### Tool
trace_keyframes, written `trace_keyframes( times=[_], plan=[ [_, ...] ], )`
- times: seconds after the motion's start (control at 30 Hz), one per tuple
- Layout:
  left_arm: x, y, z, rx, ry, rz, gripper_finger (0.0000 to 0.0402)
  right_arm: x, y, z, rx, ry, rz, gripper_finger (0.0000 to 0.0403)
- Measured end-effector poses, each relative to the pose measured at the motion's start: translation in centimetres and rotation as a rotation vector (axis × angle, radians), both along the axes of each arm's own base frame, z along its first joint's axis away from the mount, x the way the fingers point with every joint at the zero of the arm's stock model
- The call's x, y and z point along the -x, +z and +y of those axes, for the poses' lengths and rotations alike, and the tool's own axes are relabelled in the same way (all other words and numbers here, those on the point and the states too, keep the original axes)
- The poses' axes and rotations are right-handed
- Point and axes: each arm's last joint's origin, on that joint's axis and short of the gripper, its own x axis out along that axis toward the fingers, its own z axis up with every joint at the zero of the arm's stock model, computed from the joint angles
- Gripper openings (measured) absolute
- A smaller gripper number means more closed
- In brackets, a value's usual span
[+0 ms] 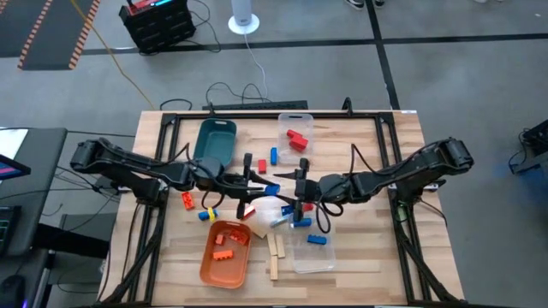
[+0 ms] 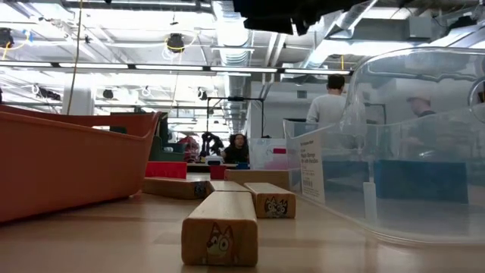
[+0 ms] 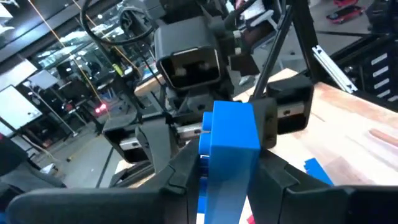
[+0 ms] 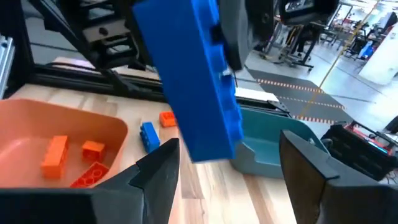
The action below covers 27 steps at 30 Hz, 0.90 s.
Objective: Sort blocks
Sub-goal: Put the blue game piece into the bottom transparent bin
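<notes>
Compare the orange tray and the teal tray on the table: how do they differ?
The orange tray lies at the table's near edge; the teal tray lies toward the far edge. The orange tray holds orange and red blocks; the teal tray shows no blocks inside. Both are similar rounded rectangular trays, left of the clear bins.

The room is big and bright, with long lights (image 2: pixel 144 68) on a high ceiling. The floor (image 1: pixel 411 77) is grey with dark lines across it. The wooden table (image 1: pixel 360 269) stands on it. Far back, a person (image 2: pixel 331 102) stands and another person sits (image 2: pixel 238 149).
</notes>
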Motion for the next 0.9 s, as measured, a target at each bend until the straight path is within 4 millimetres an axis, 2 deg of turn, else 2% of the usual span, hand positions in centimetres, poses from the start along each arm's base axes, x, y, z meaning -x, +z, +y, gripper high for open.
trace_keyframes(
  times=[0.3,0.4,0.7,0.8,0.9],
  plan=[
    [-1.3,-1.0,-0.1,0.012,0.003,-0.016,0.009,-0.3,1.2,0.1,0.053,0.011,-0.032,0.0233],
    [-1.3,-0.9,-0.1,0.014,0.003,-0.031,0.009,-0.3,1.1,0.1,0.069,0.012,-0.021,0.02],
    [-1.2,-0.5,0.0,0.033,0.024,-0.059,0.0095,-0.3,0.9,-0.2,0.079,0.002,0.008,0.0062],
    [-1.2,-0.7,0.1,0.047,0.064,-0.036,0.0111,-0.3,0.8,-0.2,0.081,0.001,0.018,0.0038],
    [-1.2,-1.2,0.4,0.061,0.079,0.002,0.0134,-0.3,0.8,-0.2,0.081,0.002,0.015,0.0037]
  ],
)
